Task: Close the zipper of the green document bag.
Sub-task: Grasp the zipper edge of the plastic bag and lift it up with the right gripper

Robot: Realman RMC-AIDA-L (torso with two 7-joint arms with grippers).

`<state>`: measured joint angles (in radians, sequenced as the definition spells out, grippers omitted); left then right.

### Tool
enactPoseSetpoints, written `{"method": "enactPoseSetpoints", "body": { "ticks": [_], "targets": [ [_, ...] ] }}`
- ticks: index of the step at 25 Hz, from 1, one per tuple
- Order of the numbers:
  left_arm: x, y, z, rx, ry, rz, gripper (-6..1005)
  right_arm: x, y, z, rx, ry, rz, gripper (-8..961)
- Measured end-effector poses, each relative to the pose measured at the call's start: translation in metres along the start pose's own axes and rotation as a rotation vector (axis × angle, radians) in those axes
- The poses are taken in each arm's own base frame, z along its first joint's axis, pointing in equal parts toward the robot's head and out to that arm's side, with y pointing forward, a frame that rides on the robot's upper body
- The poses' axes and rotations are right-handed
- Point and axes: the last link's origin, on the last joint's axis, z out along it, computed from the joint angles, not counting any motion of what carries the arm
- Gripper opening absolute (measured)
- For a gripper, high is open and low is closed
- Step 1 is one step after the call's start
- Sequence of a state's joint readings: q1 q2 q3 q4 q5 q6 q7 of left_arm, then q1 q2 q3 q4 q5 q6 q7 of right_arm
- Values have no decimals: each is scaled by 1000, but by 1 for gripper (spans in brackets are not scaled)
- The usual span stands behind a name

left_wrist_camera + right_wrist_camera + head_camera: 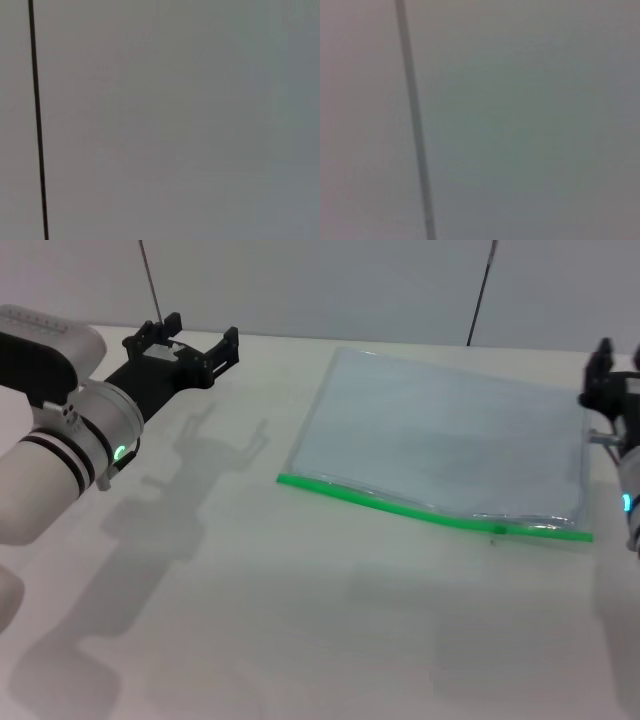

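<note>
Nothing started yet. Green document bag (440,445) lay flat on table (300,640), zipper (430,508) along near edge. Left gripper (185,338) hung spread, well apart; right gripper (610,375) beside bag's edge, finger state unclear. Next: approach, prob. pin bag and find slider.

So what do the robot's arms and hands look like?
The left arm is a fat white tube with black rings and a small green light. Its left hand is black and boxy, with short prongs like a fork. The right hand at the picture's edge is black too, above a pale arm with a small light.
</note>
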<state>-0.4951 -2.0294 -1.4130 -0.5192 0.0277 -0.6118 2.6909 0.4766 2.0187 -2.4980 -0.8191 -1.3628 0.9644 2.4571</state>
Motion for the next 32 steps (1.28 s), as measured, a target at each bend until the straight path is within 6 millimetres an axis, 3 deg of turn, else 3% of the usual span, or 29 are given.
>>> {"method": "enactPoseSetpoints", "body": {
  "ticks": [6,13,32],
  "targets": [
    [-3,-1,-1,3,-10,-4,830,-2,13,0,-129,61,-70,398],
    [-4,-2,-1,-1,-17,-41,830,-9,-6,7,-255,148,-113,405],
    [-4,-8,-2,14,-23,-37,831,2,-30,15,-246,207,-197,415]
  ]
}}
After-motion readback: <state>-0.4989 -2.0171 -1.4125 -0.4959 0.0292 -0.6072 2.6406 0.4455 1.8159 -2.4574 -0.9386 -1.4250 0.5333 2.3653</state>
